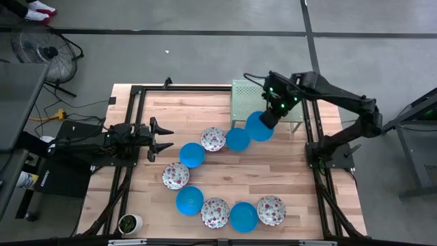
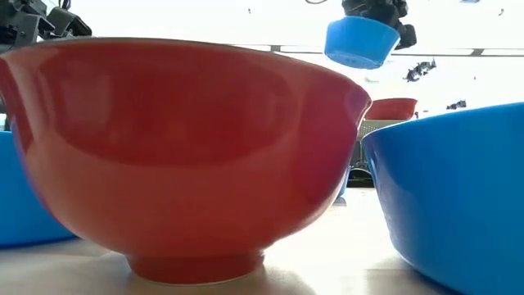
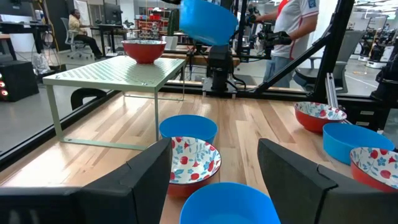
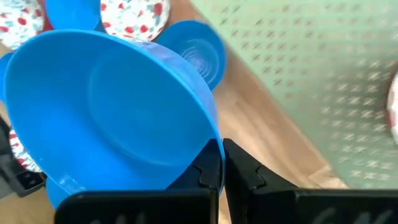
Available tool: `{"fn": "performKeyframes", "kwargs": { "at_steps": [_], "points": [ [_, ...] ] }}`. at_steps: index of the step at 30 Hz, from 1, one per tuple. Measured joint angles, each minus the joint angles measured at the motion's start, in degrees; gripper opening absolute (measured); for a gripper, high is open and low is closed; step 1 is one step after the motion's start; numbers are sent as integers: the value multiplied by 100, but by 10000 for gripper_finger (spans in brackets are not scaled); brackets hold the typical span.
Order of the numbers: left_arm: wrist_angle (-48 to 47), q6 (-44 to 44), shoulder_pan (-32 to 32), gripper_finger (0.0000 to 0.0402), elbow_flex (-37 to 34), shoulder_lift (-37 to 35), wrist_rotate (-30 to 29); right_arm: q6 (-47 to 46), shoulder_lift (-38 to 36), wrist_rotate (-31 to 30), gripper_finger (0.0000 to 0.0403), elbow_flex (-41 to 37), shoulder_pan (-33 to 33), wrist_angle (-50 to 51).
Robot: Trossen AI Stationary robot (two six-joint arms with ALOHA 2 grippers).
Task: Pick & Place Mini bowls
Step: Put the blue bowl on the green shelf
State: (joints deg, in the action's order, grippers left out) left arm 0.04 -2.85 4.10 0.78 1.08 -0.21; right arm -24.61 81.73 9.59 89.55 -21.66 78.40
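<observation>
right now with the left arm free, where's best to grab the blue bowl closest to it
Probably by the rim of the blue bowl, from straight above: it sits upright and open, so one finger could go inside the wall and one outside. The left gripper waits open just beside it.

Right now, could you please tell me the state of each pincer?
Left pincer: open, empty, near the table's left edge.
Right pincer: shut on a plain bright blue round mini bowl, lifted.

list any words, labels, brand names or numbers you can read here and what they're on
None can be read in any view.
The red and white shirt on the person behind the table carries markings, too blurred to read.
The blue bowl held up by the right end effector is plain, without lettering.
</observation>
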Motion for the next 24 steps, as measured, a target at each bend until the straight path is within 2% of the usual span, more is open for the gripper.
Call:
{"fn": "performKeyframes", "kwargs": {
  "at_steps": [8, 15, 19, 24],
  "points": [
    [1, 1, 0, 232, 0, 0, -2, 858, 959, 75, 0, 1191, -639, 378],
    [1, 2, 1, 232, 0, 0, -8, 1485, 2285, 58, 0, 2836, -1311, 1003],
    [-1, 2, 1, 232, 0, 0, -8, 1549, 2973, 34, 0, 3646, -1599, 1148],
    [-1, 1, 2, 232, 0, 0, -10, 979, 3391, 154, 0, 3900, -1946, 1160]
  ]
}}
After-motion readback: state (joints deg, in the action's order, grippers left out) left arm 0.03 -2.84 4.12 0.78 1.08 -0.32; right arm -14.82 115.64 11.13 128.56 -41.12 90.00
